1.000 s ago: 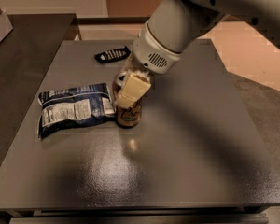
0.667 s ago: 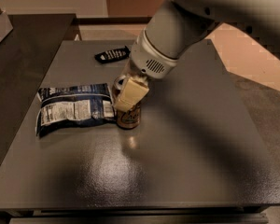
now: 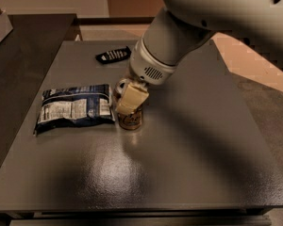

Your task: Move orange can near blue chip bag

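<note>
A flat, dark grey table (image 3: 188, 173) with a soft shine is seen from above, and the blue chip bag (image 3: 75, 108) is laid on it. Past the bag's left end, a darker counter (image 3: 28, 55) is set beside the table. Far behind the bag, a pale wall is seen, and well off to the bag's right a light tan floor (image 3: 254, 65) is shown. The bag is laid flat with its white label panel turned up. Its long side is stretched from left to right, with the left end dipped a little toward the camera. The orange can (image 3: 130, 120) is stood upright just beside the bag's right end, so close that it cannot be told if they touch. The can's long side is pointed straight up and down, and its top is partly hidden. The gripper (image 3: 127, 95) is held over the top half of the can, just right of the bag, and its cream pads (image 3: 132, 98) are being opened. A thick white arm (image 3: 179, 36) is reached down to it from the upper right. A small black remote-like thing (image 3: 113, 55) is laid behind the bag, well apart from it.
</note>
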`<state>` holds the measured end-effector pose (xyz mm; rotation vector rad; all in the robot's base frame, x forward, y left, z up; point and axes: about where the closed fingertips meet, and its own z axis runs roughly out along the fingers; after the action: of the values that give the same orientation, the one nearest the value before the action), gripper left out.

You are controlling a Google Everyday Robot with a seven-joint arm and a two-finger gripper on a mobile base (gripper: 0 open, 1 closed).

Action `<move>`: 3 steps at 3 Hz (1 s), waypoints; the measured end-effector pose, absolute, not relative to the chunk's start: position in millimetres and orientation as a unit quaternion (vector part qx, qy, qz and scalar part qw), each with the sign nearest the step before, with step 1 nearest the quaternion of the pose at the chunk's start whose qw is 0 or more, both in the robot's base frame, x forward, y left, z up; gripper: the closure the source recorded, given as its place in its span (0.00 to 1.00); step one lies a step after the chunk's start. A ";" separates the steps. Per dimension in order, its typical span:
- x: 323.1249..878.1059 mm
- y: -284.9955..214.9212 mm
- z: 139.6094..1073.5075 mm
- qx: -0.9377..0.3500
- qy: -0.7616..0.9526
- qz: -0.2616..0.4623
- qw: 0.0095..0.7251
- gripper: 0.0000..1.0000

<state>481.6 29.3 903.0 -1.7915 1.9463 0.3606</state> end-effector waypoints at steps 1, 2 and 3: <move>480.5 30.0 904.8 -0.653 0.708 0.130 0.235 0.59; 479.3 30.6 906.5 -0.654 0.707 0.129 0.236 0.35; 478.3 31.3 908.0 -0.655 0.706 0.128 0.237 0.13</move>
<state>478.3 31.3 908.0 -1.7957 1.9362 0.3500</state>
